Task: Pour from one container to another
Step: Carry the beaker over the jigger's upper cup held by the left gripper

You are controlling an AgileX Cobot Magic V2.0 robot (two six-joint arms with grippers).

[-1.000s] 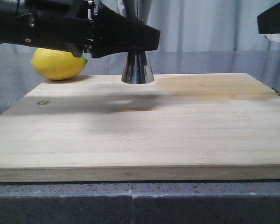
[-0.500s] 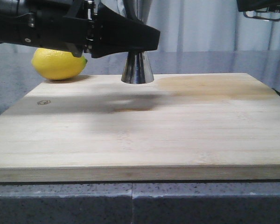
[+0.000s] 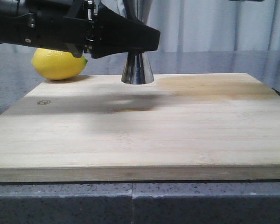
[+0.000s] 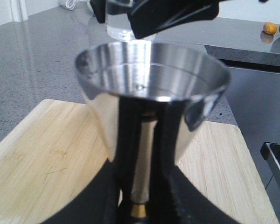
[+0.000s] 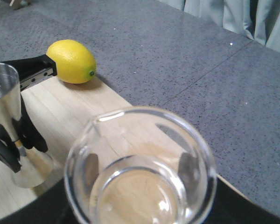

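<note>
Small unreadable stamp (image 3: 44, 102) on cutting board (image 3: 177, 130).

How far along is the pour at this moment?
Done: the left hand is clamped on the metal cup, which is held above the cutting board, and the right hand holds the glass beaker up beside it. Left: tipping the beaker; no stream shows yet.

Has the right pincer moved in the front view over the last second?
Yes. It rose and drifted left against the curtain, leaving only a sliver at the top edge; the metal cup stayed put.
</note>
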